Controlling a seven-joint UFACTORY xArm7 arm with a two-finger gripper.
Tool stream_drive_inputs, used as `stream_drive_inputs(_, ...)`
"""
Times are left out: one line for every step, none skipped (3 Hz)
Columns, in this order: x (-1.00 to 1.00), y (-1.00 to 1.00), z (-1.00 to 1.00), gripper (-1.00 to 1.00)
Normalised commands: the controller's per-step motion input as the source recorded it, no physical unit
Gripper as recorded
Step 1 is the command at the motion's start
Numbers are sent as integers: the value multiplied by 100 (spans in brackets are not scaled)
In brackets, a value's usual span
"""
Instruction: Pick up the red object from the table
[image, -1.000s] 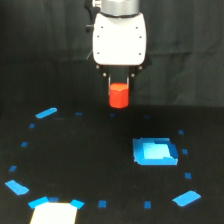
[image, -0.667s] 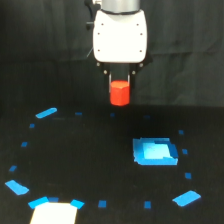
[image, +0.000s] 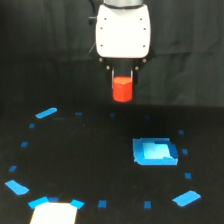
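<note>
Overhead, the gripper (image: 122, 79) of a white arm pinches the red object (image: 122, 89) by its top, holding it clear above the far part of the counter (image: 90, 155). The red object is a stubby, matte cylinder, its axis upright. The counter is flat, matte black, dotted with small blue marks. A light-blue square patch (image: 155, 151) lies below to the right, well apart. A pale block (image: 54, 213) sits at the near left edge.
</note>
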Motion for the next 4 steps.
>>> stream_drive_inputs(-3,-12,43,-96)
stream_drive_inputs(2,-2,41,-100)
stream_drive_inputs(-7,-10,40,-98)
stream_drive_inputs(18,15,17,-100)
